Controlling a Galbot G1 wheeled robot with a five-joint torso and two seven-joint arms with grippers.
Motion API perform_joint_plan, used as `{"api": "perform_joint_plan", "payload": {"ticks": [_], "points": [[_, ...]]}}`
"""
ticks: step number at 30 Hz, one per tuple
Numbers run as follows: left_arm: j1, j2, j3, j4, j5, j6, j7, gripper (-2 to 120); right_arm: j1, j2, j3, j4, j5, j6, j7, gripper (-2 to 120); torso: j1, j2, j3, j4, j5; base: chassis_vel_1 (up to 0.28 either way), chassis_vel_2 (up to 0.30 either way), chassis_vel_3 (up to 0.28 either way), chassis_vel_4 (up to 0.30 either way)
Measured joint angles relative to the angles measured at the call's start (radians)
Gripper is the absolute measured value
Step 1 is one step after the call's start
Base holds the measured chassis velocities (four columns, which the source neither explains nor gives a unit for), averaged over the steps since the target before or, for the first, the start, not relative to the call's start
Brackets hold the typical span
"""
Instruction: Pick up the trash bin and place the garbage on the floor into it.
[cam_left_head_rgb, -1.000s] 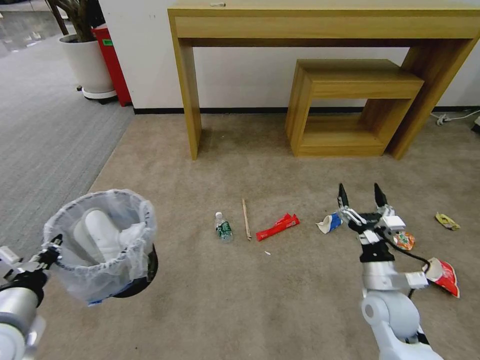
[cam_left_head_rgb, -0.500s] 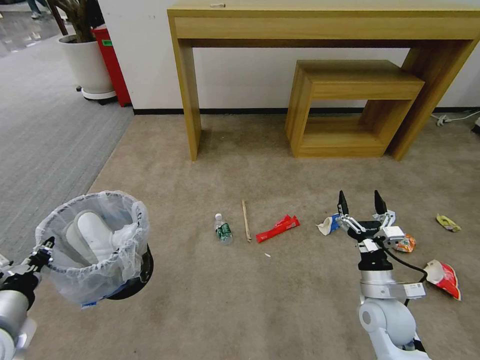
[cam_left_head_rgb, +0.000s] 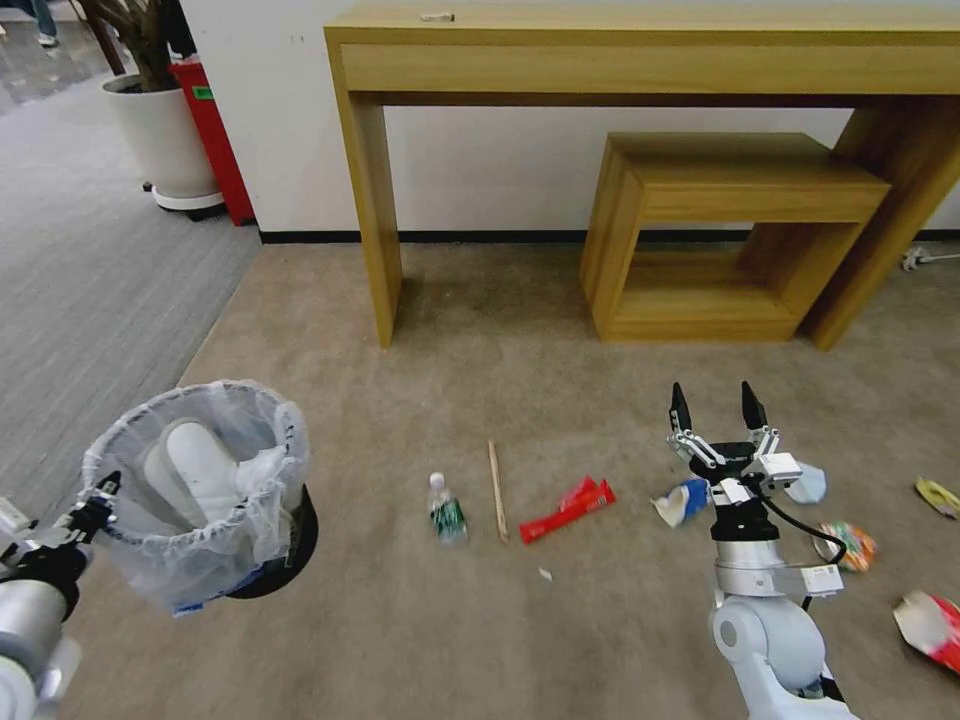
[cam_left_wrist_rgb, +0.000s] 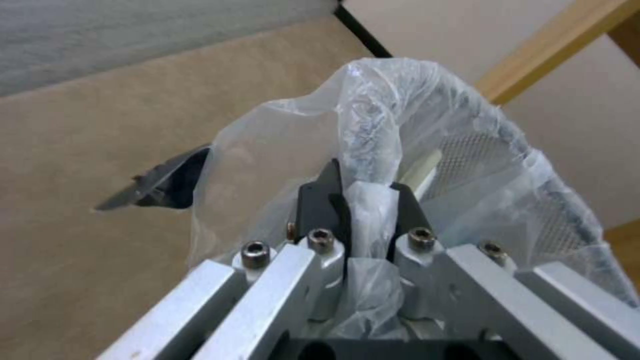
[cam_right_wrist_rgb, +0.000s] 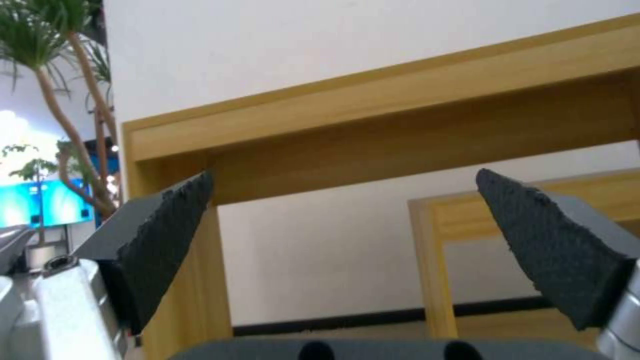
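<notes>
A: Left claw (cam_left_head_rgb: 100, 495) status?
B: Near left, clamped on the rim of the trash bin (cam_left_head_rgb: 200, 490), pinching the bag liner between its fingers (cam_left_wrist_rgb: 320, 205). Bin hangs off the floor (cam_left_head_rgb: 400, 620), tilted, mouth open toward the camera. Something white sits inside.

A: Right claw (cam_left_head_rgb: 715, 410)?
B: Near right, spread wide, nothing in it. Fingertips (cam_right_wrist_rgb: 167, 220) point away toward the wall, above the carpet.

A: Garbage on the floor?
B: Row across the middle. From the left: small clear bottle (cam_left_head_rgb: 447, 510), wooden stick (cam_left_head_rgb: 497, 476) just right of it, red wrapper (cam_left_head_rgb: 567, 509) next. A tiny white scrap (cam_left_head_rgb: 545, 574) lies nearer than the wrapper.

A: And by the right arm?
B: Blue-white cup (cam_left_head_rgb: 679, 501) on its side just left of the wrist. A pale blue-white piece (cam_left_head_rgb: 806, 482) just right of it, can't tell what. Crushed can (cam_left_head_rgb: 847, 545) further right. Red-white cup (cam_left_head_rgb: 930, 628) at the near right edge. Yellow wrapper (cam_left_head_rgb: 938, 496) at the right edge.

A: Farther back?
B: Tall wooden bench (cam_left_head_rgb: 640, 50) against the wall, with a lower wooden bench (cam_left_head_rgb: 730, 190) under its right half. Small object on the tall one's top, too small to tell. Far left: red bin (cam_left_head_rgb: 212, 140) and a white planter (cam_left_head_rgb: 160, 140) on the grey carpet (cam_left_head_rgb: 90, 260).
</notes>
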Motion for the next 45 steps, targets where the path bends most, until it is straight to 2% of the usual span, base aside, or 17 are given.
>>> {"api": "perform_joint_plan", "payload": {"ticks": [4,5,11,38,41,42,45], "points": [[0.006,-0.01,0.021,-0.016,0.014,-0.001,0.004,3,0.007,-0.001,-0.006,-0.012,0.0,-0.002,0.023,100,0.0,0.0,0.0,0.0002,0.0011,-0.332,0.335,0.324,-0.328],[0.008,-0.011,0.022,-0.017,0.015,-0.001,0.004,3,0.008,-0.002,-0.01,-0.015,0.0,-0.003,0.032,100,0.0,0.0,0.0,0.0,0.0002,-0.28,0.277,0.319,-0.249],[0.016,-0.012,0.021,-0.025,0.015,-0.001,0.004,3,0.005,-0.005,-0.029,-0.012,-0.006,-0.033,0.065,100,0.0,0.0,0.0,0.0001,0.0006,-0.194,0.187,0.177,-0.183],[0.03,0.001,0.025,-0.035,0.016,-0.003,0.001,3,-0.021,0.001,-0.066,-0.024,-0.042,-0.022,0.035,100,0.0,0.0,0.0,0.0,0.0004,0.02,-0.017,-0.021,0.019],[0.033,0.004,0.026,-0.034,0.02,-0.003,0.001,3,-0.014,-0.016,-0.123,-0.04,-0.049,-0.108,0.073,100,0.0,0.0,0.0,0.0001,0.0003,0.053,-0.046,-0.052,0.048],[0.033,0.004,0.026,-0.034,0.02,-0.003,0.001,3,-0.014,-0.016,-0.123,-0.04,-0.049,-0.108,0.073,100,0.0,0.0,0.0,0.0001,0.0003,0.0,0.0,0.0,0.0],[0.034,0.004,0.034,-0.041,0.027,-0.002,0.0,3,0.017,-0.033,-0.2,-0.09,-0.03,-0.218,0.125,100,0.0,0.0,0.0,0.0001,0.0005,0.0,0.0,0.0,0.0]]}}
